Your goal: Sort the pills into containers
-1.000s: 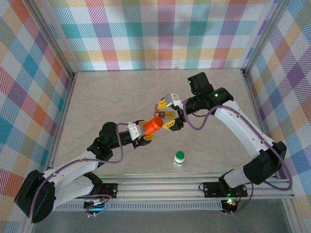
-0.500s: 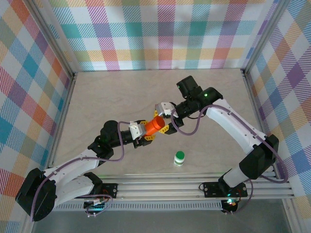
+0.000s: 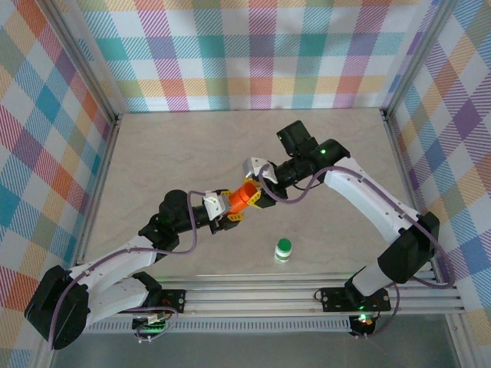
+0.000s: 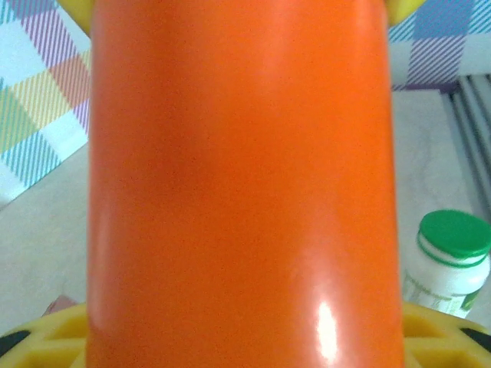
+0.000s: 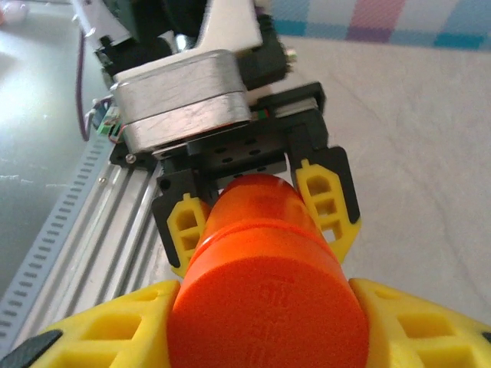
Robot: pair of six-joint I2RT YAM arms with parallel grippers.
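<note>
An orange pill bottle (image 3: 246, 196) is held off the table, lying nearly level between the two arms. My left gripper (image 3: 232, 208) is shut on its body (image 4: 242, 184), whose near end lies between the yellow fingers (image 5: 330, 195). My right gripper (image 3: 259, 193) has its yellow fingers (image 5: 100, 326) closed against both sides of the bottle's orange cap (image 5: 265, 307). A white bottle with a green cap (image 3: 284, 250) stands upright on the table, nearer the front edge (image 4: 449, 261). No pills can be seen; any inside the bottles are hidden.
The beige tabletop (image 3: 192, 153) is walled by plaid panels on three sides. An aluminium rail (image 3: 307, 295) runs along the near edge, where both arm bases are bolted.
My right gripper moved left onto the orange bottle's cap and its fingers closed around it. The left gripper kept its hold on the bottle and barely shifted.
</note>
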